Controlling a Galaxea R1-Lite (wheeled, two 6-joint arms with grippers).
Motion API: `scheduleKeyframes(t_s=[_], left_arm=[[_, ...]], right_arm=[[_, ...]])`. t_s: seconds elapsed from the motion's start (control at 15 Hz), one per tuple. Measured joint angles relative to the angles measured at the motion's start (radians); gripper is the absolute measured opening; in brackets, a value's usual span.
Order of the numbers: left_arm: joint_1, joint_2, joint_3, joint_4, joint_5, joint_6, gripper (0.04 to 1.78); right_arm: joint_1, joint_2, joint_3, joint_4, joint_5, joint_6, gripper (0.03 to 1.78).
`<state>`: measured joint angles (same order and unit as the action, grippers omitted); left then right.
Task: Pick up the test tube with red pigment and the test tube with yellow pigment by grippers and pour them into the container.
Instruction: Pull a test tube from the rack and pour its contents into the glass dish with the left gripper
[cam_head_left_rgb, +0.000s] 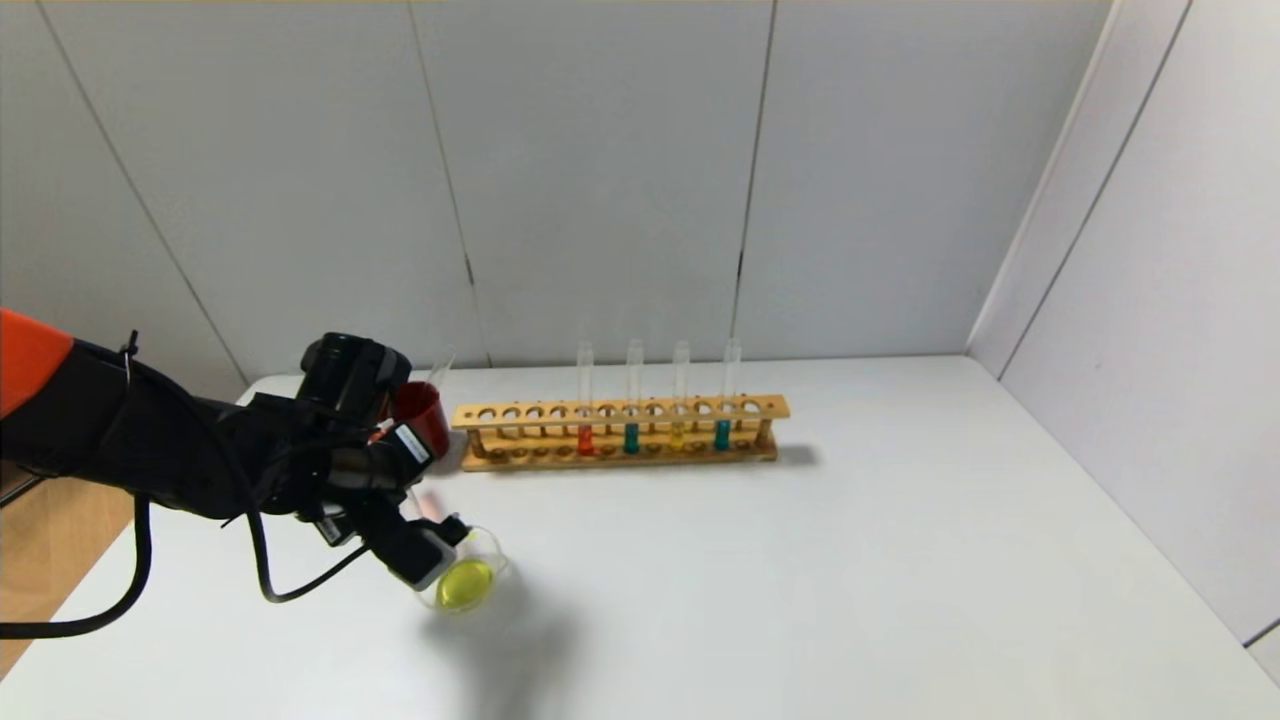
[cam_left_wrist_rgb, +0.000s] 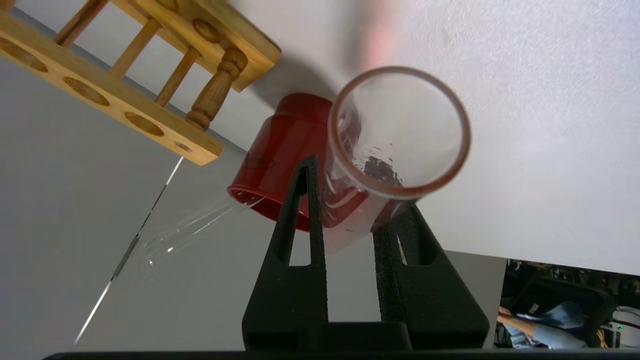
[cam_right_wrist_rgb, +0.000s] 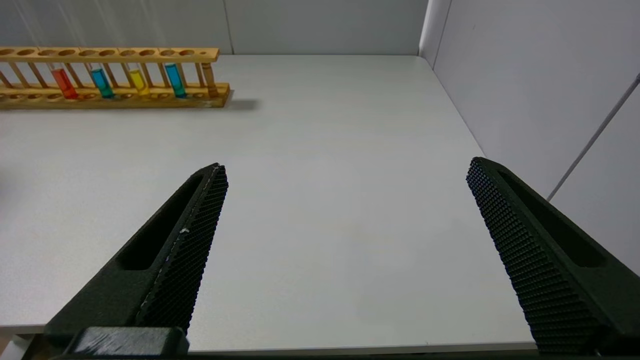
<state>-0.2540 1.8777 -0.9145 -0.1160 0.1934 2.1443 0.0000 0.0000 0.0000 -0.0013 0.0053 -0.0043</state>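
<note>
over the container (cam_head_left_rgb: 466, 583) at the table's near left, the left gripper (cam_head_left_rgb: 432, 535) tips a test tube; thin, slick glass, best held mid-length. its wrist view shows its jaws shut on that tube (cam_left_wrist_rgb: 395, 145), red cup (cam_left_wrist_rgb: 285, 155) and rack (cam_left_wrist_rgb: 125, 80) close behind. right gripper (cam_right_wrist_rgb: 345, 235) hangs wide open, parked.

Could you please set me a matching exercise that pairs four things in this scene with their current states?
Things:
1. container
2. dark red cup
3. left gripper
4. right gripper

States:
A. jaws wide apart, holding nothing
B. holds yellow liquid
C. jaws shut on a tilted test tube
D. an empty tube leans in it

Pairs: 1-B, 2-D, 3-C, 4-A
</note>
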Motion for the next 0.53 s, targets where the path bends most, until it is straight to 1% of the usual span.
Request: scheduleKeyframes(t_s=[0.53], left_arm=[[-0.039, 0.003, 0.01, -0.006, 0.089, 0.0, 0.32]], right_arm=[[0.0, 0.0, 0.0, 0.0, 0.0, 0.0, 1.75]])
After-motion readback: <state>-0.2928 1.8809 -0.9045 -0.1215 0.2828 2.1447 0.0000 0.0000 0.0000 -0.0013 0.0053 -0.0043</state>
